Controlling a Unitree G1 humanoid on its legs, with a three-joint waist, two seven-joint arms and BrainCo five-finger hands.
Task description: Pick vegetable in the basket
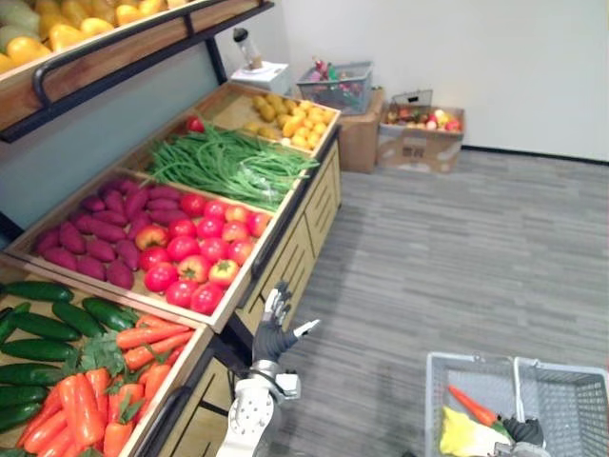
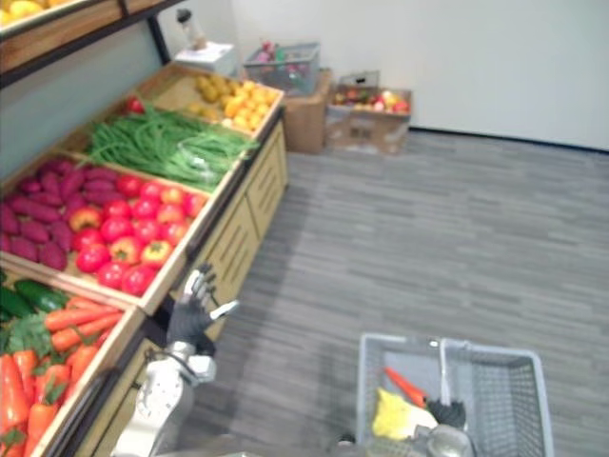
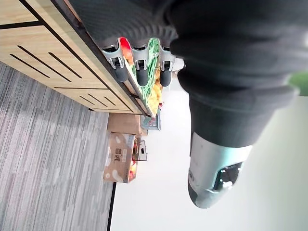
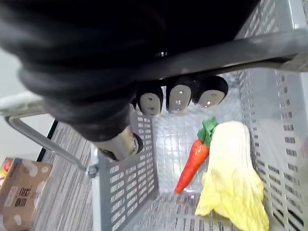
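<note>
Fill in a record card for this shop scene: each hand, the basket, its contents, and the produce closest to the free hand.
left hand: open, fingers straight, raised beside the stand, holding nothing
right hand: fingers curled round the basket handle
basket: grey mesh, on the robot's right, above the floor
contents: one carrot and one pale cabbage, side by side
nearest produce: tomatoes and the carrot crate

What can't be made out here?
Near end of the basket: cut by eye views' bottom edge.
Palm of the right hand: behind its cover, right wrist view.
Contents of the cardboard box: too small, eye views.
Most produce past the left hand: blocked by its cover, left wrist view.
</note>
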